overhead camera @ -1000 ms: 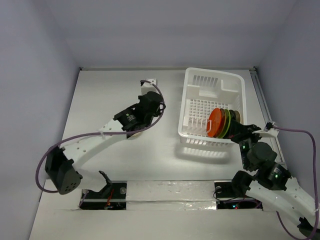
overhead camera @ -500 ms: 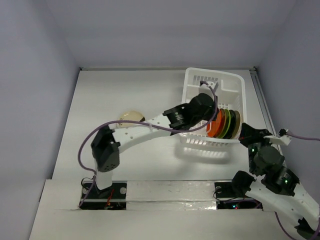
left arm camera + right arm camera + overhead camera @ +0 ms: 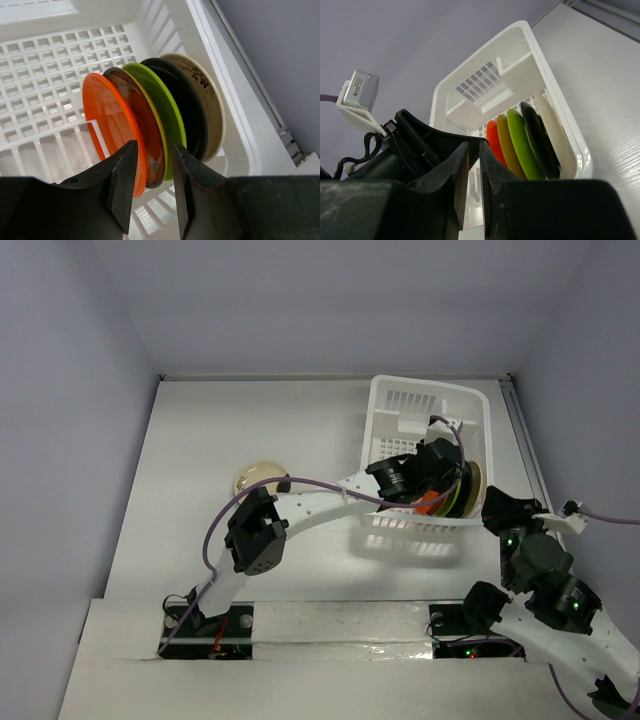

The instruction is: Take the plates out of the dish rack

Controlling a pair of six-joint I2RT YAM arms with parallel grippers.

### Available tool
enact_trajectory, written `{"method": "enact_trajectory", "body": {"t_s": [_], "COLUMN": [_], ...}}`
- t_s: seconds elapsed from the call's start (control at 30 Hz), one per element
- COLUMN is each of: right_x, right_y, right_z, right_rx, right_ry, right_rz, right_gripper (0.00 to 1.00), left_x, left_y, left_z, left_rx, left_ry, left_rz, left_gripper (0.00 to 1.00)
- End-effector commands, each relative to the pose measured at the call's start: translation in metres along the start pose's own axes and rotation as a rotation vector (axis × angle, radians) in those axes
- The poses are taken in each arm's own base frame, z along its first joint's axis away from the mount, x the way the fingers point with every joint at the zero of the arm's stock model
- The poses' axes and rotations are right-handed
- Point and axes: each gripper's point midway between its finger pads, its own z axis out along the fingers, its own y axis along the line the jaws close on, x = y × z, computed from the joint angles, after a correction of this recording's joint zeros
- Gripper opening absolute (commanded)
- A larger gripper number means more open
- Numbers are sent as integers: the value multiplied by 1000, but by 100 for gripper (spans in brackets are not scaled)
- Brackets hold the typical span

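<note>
The white dish rack point(image 3: 425, 383) stands at the far right. Several plates stand upright in it at its near right end: orange point(image 3: 102, 112), dark red point(image 3: 142, 120), lime green point(image 3: 162, 102), a dark one point(image 3: 187, 107) and a beige patterned one point(image 3: 207, 95). My left gripper point(image 3: 432, 472) is open just above them; in the left wrist view point(image 3: 152, 192) the dark red plate's rim lies in the gap and the orange rim just right of the left finger. A beige plate point(image 3: 258, 476) lies on the table. My right gripper point(image 3: 496, 506) is shut and empty outside the rack's near right corner.
The left arm point(image 3: 310, 502) stretches across the table and over the rack's near left rim. The right wrist view shows the rack point(image 3: 485, 45), the plates point(image 3: 520, 145) and the left gripper's black body point(image 3: 420, 140) close ahead. The table's right rail point(image 3: 525, 440) runs beside the rack.
The left arm left the beige plate on the table and swung right into the rack, over the plates. The right gripper drew back from the plates to beside the rack.
</note>
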Motion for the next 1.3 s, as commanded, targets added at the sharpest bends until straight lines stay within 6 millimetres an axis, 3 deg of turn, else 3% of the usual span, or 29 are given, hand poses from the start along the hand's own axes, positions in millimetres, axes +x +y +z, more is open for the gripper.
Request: {"method": "enact_trajectory", "body": {"t_s": [0.0, 0.17, 0.43, 0.67, 0.77, 0.8, 0.9, 1.27], "right_x": [-7, -2, 0, 4, 3, 4, 4, 10], "right_y": [2, 6, 11, 12, 13, 13, 13, 16], "right_z": [0, 2, 1, 2, 2, 2, 2, 4], "right_rx": [-3, -8, -43, -41, -45, -46, -47, -47], "right_ry": [-26, -11, 0, 9, 9, 11, 12, 26], "right_rz": [37, 16, 19, 4, 8, 7, 4, -21], "right_gripper": [20, 20, 19, 19, 19, 19, 19, 18], "left_x": [-24, -28, -3, 4, 5, 6, 3, -38], "left_y": [-3, 4, 4, 2, 1, 1, 1, -5], "left_z": [-10, -12, 16, 24, 26, 26, 23, -15], "left_rx": [-34, -54, -73, -65, -60, -60, -57, -8], "left_ry": [-75, -104, -35, -28, -28, -28, -41, -161], "left_rz": [-3, 3, 51, 50, 48, 48, 30, -78], "left_gripper": [29, 29, 29, 26, 20, 12, 0, 0]}}
